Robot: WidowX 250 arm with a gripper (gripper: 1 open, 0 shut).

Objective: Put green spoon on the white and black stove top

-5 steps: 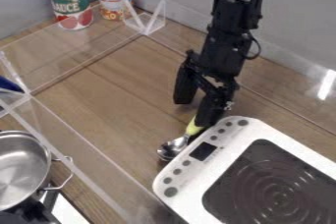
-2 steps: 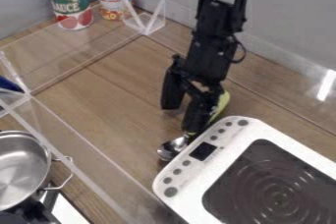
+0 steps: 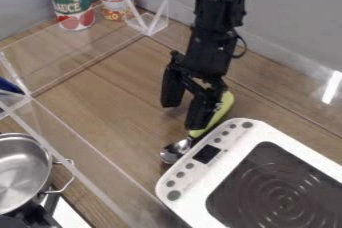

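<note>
The green spoon (image 3: 213, 112) lies on the wooden table just off the far left corner of the white and black stove top (image 3: 201, 177). Its silver bowl (image 3: 175, 152) points toward the front, and its yellow-green handle runs up to the right. My gripper (image 3: 189, 107) points steeply down over the handle and is open, with dark fingers (image 3: 174, 88) low near the table. One finger stands left of the handle; the other covers part of it. Nothing is held. The stove's black ringed top (image 3: 287, 190) is at the bottom right.
A steel pot (image 3: 19, 177) sits at the front left behind a clear plastic divider (image 3: 54, 122). Two cans (image 3: 70, 0) stand at the back left by another clear panel (image 3: 150, 17). A blue object (image 3: 7, 87) shows at the left edge.
The arm has leaned slightly left, so more of the green handle shows to the right of the fingers. The gripper stays open and the spoon has not moved.
</note>
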